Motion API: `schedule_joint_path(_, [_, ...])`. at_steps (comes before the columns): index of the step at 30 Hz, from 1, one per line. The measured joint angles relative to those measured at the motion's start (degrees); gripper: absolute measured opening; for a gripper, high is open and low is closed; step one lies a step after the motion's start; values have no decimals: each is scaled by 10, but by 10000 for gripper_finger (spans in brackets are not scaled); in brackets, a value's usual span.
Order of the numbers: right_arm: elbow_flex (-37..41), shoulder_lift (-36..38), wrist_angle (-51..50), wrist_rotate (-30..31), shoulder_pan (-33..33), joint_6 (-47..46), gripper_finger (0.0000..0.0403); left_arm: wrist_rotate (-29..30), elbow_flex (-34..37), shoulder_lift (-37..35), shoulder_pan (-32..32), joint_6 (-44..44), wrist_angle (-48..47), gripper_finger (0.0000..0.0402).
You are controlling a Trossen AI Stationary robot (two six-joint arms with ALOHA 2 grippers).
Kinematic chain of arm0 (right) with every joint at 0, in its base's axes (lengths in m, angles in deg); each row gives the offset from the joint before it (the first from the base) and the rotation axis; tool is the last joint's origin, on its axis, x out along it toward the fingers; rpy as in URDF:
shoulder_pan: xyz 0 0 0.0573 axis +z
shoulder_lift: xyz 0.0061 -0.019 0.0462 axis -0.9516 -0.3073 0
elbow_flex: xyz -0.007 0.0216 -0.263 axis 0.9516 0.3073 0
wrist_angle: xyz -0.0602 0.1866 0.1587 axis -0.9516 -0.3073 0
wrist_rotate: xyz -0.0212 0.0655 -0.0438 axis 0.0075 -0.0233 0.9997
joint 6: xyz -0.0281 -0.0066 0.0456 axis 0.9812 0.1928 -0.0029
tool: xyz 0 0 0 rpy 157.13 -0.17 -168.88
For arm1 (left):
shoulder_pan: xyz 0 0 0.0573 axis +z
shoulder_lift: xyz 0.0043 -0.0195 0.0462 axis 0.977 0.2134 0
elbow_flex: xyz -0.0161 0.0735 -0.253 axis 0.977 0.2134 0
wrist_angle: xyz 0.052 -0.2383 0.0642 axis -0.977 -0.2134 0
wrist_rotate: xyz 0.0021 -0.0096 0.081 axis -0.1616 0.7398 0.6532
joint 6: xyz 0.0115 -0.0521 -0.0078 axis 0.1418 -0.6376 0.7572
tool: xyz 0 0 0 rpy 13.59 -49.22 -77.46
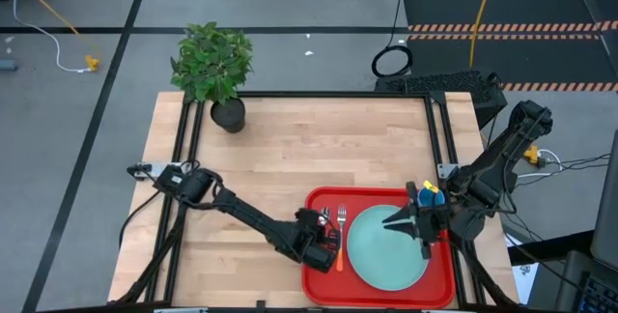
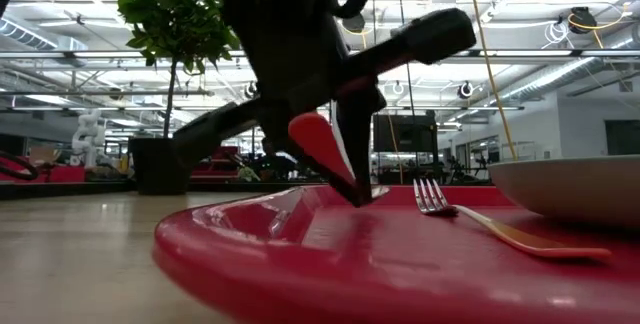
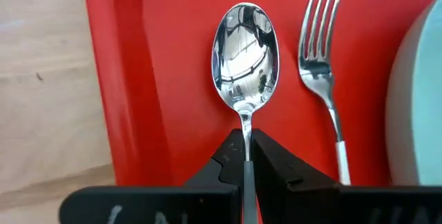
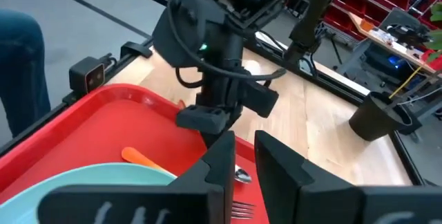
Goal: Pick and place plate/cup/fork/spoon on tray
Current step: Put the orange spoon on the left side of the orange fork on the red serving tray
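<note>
Left gripper (image 3: 246, 156) pinches the spoon (image 3: 245, 54) by its handle over the tray (image 1: 323, 279), beside the fork (image 3: 324, 65) and plate (image 1: 388, 245); right gripper (image 1: 398, 222), fingers slightly spread, hovers above the plate.

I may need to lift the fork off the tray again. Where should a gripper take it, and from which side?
Grip the fork by its orange handle, coming straight down from above. It lies flat on the red tray in a narrow lane between the mint-green plate and the spoon, which the left gripper is pinching. Set the fingers across the handle near its free end, probably the roomiest spot.
</note>
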Motion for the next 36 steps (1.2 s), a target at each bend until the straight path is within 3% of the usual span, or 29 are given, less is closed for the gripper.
schedule_joint_path(17, [0,0,4,-2,-1,-19,47,6,0,11,6,-12,0,18])
schedule_joint_path(29, [0,0,4,-2,-1,-19,47,-4,0,11,18,-22,5,80])
schedule_joint_path(36, [0,0,4,-2,-1,-16,47,-4,0,11,19,7,9,72])
